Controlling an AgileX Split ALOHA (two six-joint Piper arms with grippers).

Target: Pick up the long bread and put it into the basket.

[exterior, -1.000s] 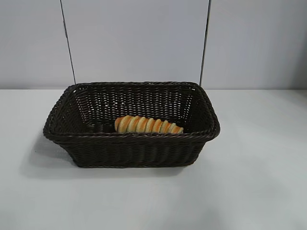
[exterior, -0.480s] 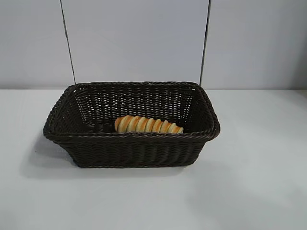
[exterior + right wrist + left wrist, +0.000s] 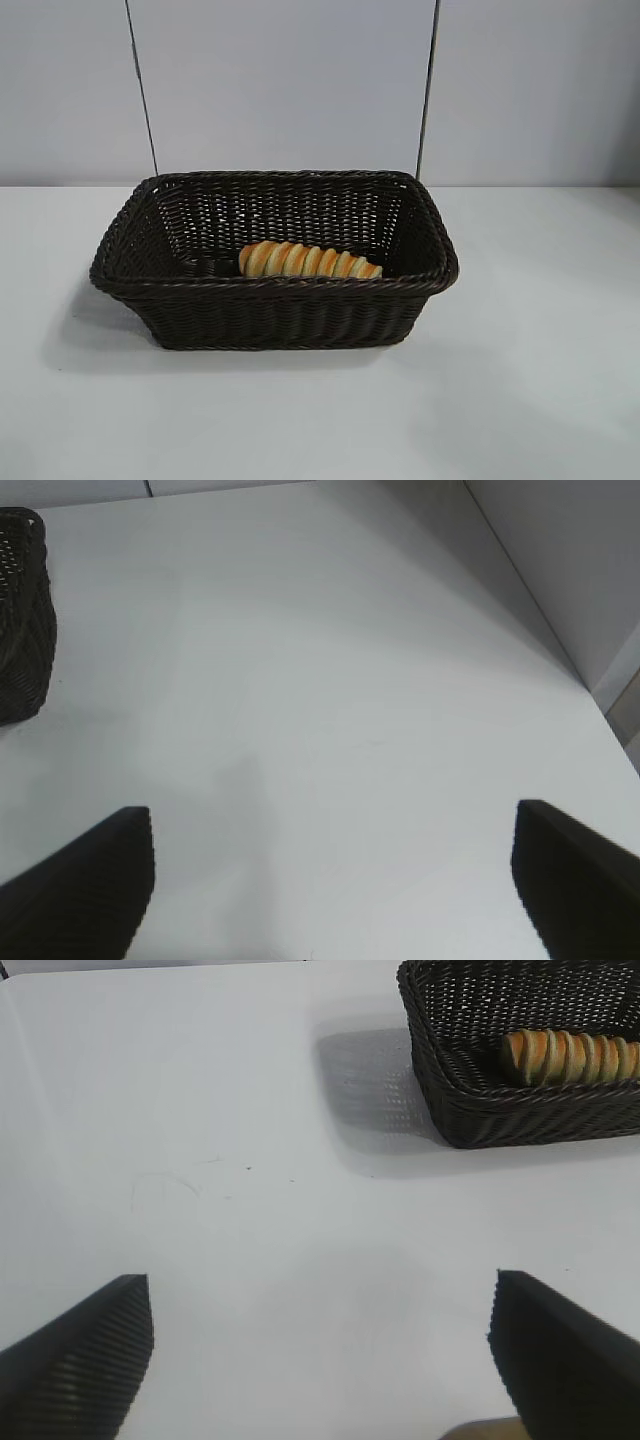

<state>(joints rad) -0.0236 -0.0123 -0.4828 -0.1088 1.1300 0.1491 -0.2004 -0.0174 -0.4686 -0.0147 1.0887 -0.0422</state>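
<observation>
Bread is what you are looking at first: the long bread (image 3: 310,261) is lying inside the basket (image 3: 275,312), golden-yellow with orange-brown ridges crossing it, looking like a twisted roll. It is sitting on the basket floor close behind the near wall, stretching from about the middle toward the right end, and its lower edge is hiding behind the braided rim. Nothing is touching it.

You are seeing the dark brown wicker basket standing on the white table (image 3: 530,380), its flared sides rising to a thick rim, with its shadow falling on the table at its left.

Your left gripper (image 3: 320,1355) is hovering over bare table well apart from the basket, with its fingers (image 3: 80,1355) spread wide and holding nothing; from its wrist camera the basket (image 3: 520,1120) and the bread (image 3: 570,1055) are showing farther off. Your right gripper (image 3: 330,880) is likewise hanging over open table, fingers (image 3: 85,880) wide apart and empty, with only a corner of the basket (image 3: 25,620) showing and the table edge meeting a wall off to one side. Open tabletop is lying all around the basket on the near, left and right sides.
</observation>
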